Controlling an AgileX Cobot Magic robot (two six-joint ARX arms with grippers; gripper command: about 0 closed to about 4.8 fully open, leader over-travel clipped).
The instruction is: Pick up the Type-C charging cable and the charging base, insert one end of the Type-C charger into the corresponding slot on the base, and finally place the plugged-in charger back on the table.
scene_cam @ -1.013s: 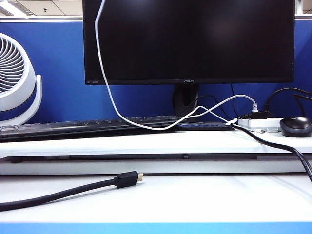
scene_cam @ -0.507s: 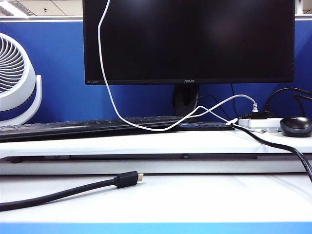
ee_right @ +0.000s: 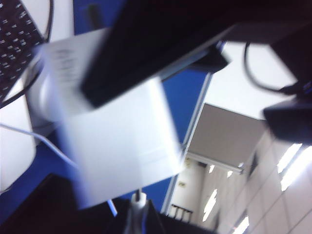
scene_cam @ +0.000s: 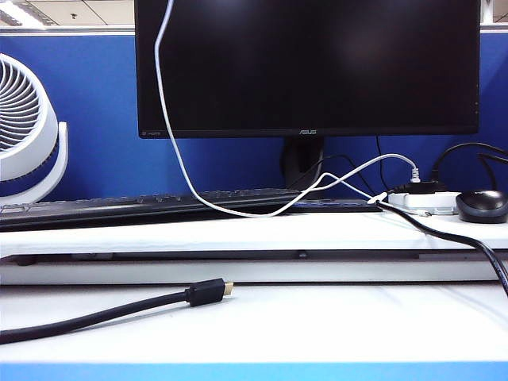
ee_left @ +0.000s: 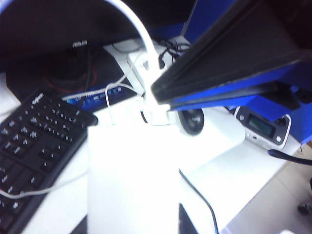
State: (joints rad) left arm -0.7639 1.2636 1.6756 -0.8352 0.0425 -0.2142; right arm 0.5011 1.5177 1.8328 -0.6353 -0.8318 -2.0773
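The charging base [ee_left: 130, 175] is a white block, and my left gripper [ee_left: 134, 225] is shut on it, with dark fingertips [ee_left: 187, 220] showing on either side. My right gripper [ee_right: 137, 217] is shut on the white connector of the Type-C charging cable [ee_right: 136, 204]. The connector's silver tip meets the end of the charging base [ee_right: 117, 141]; whether it is seated I cannot tell. In the exterior view both grippers are above the picture. Only the white Type-C charging cable [scene_cam: 176, 151] hangs down in front of the monitor onto the shelf of the table [scene_cam: 333, 317].
A black monitor [scene_cam: 309, 63] stands behind a keyboard [scene_cam: 119, 206] on the raised shelf. A power strip [scene_cam: 421, 201] and a black mouse [scene_cam: 481, 205] lie at the right, a white fan [scene_cam: 24, 135] at the left. A thick black cable with a gold-tipped plug [scene_cam: 208, 292] lies on the table.
The hanging white cord swayed slightly to the right and back. Nothing else has visibly moved.
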